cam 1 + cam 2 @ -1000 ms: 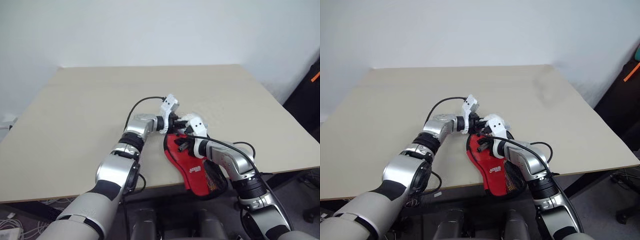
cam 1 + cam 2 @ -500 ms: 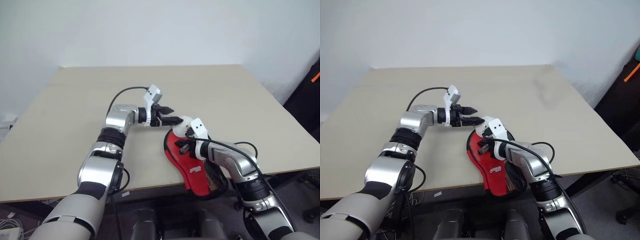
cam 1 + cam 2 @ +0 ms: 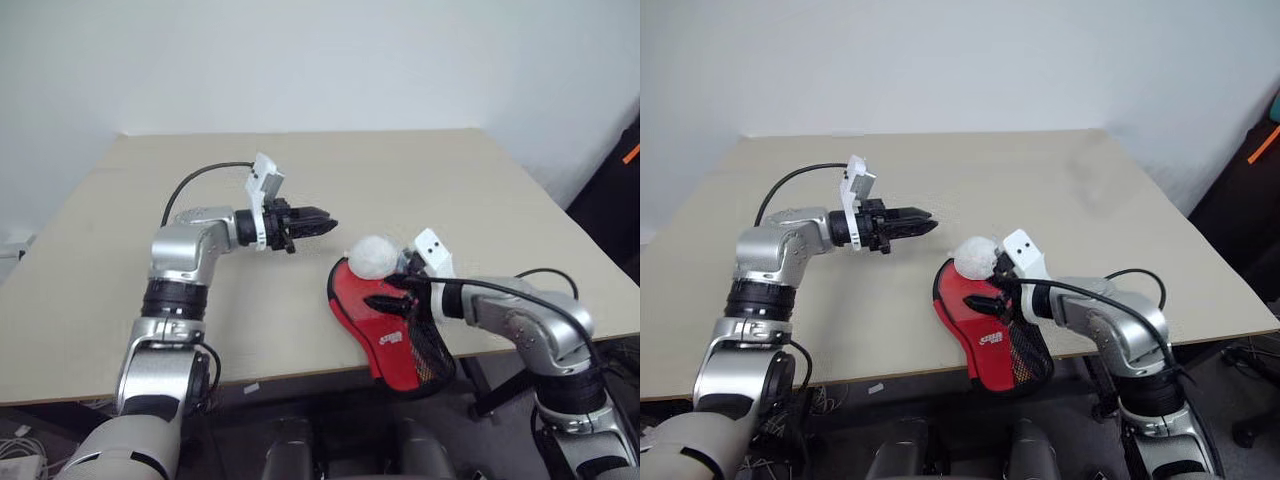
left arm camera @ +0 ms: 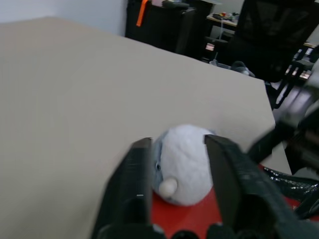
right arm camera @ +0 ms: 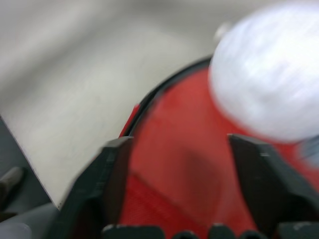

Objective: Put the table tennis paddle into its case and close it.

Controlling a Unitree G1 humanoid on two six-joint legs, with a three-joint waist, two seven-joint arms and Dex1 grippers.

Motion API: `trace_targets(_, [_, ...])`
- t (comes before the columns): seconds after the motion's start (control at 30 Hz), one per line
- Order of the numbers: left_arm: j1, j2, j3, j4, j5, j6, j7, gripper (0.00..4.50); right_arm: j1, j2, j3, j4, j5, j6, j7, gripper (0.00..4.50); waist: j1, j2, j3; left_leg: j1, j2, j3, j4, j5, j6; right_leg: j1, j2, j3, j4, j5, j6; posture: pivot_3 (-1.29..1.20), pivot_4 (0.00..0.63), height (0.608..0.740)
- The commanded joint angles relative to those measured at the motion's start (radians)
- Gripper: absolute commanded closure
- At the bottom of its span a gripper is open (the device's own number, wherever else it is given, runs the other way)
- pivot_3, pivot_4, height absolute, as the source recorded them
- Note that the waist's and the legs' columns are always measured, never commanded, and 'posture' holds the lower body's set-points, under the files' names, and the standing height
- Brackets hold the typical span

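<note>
Beige bench, plain pale wall behind it. Small white fuzzy lump (grey-blue on one side) near the bench's front edge. Black office chairs beyond the bench's right side.

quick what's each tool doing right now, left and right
Left tool: empty, above the table; partly open; whether it is opening or closing cannot be told.
Right tool: open, empty, over the case.

A plain beige rectangular desk carries a red paddle-shaped fabric case overhanging its near edge.
</note>
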Motion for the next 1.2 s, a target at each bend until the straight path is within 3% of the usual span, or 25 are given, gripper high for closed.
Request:
trace_targets(0.03, [0.081, 0.029, 0.003, -0.154, -0.039, 0.032, 0.028, 4.25, -0.082, -0.025, -0.028, 0.014, -0.022, -0.044, -0.021, 0.0, -0.002, 0.0, 0.0, 0.0, 0.0, 0.0, 0.0, 0.0, 0.0, 0.0, 0.0, 0.0, 0.0, 0.0, 0.0, 0.0, 0.0, 0.654])
trace_targets(0.07, [0.115, 0.033, -0.002, -0.192, -0.041, 0.037, 0.038, 4.46, -0.102, -0.029, -0.009, 0.048, -0.049, -0.075, -0.029, 0.0, -0.002, 0.0, 0.0, 0.0, 0.0, 0.0, 0.0, 0.0, 0.0, 0.0, 0.0, 0.001, 0.0, 0.0, 0.0, 0.0, 0.0, 0.654])
trace_targets(0.47, [0.255, 0.037, -0.017, -0.378, -0.098, 0.087, 0.137, 4.46, -0.142, 0.006, 0.162, 0.329, -0.216, -0.348, -0.001, 0.0, 0.001, 0.0, 0.0, 0.0, 0.0, 0.002, -0.001, 0.0, -0.001, -0.001, 0.0, 0.001, 0.0, 0.0, 0.0, 0.0, 0.0, 0.654])
trace_targets(0.57, [0.284, 0.048, -0.043, -0.399, -0.068, 0.042, 0.155, 4.5, -0.149, 0.022, 0.178, 0.382, -0.243, -0.393, 0.005, 0.55, -0.002, 0.001, 0.0, 0.0, 0.0, 0.003, -0.001, 0.0, -0.001, -0.001, 0.0, 0.001, 0.0, 0.0, 0.0, 0.0, 0.0, 0.654])
trace_targets(0.83, [0.329, 0.04, -0.145, -0.45, -0.044, -0.023, 0.172, 4.5, -0.17, 0.051, 0.164, 0.463, -0.284, -0.44, 0.009, 3.24, -0.001, 0.001, 0.0, 0.0, 0.0, 0.003, -0.001, 0.0, -0.001, -0.001, 0.0, 0.001, 0.0, 0.0, 0.0, 0.0, 0.0, 0.654])
trace_targets(0.97, [0.291, -0.011, -0.206, -0.419, -0.012, -0.077, 0.196, 4.5, -0.213, 0.065, 0.13, 0.527, -0.285, -0.448, 0.009, 4.3, -0.001, 0.001, 0.0, 0.0, 0.0, 0.003, -0.001, 0.0, -0.001, -0.001, 0.0, 0.002, 0.001, 0.0, 0.0, 0.0, 0.0, 0.654])
trace_targets(1.2, [0.185, -0.142, -0.316, -0.316, 0.056, -0.194, 0.212, 4.5, -0.35, 0.1, 0.066, 0.726, -0.26, -0.441, 0.043, 4.44, -0.002, 0.002, 0.0, 0.0, -0.001, 0.004, -0.001, 0.0, -0.001, -0.002, 0.0, 0.002, 0.001, 0.0, 0.001, 0.0, 0.0, 0.654])
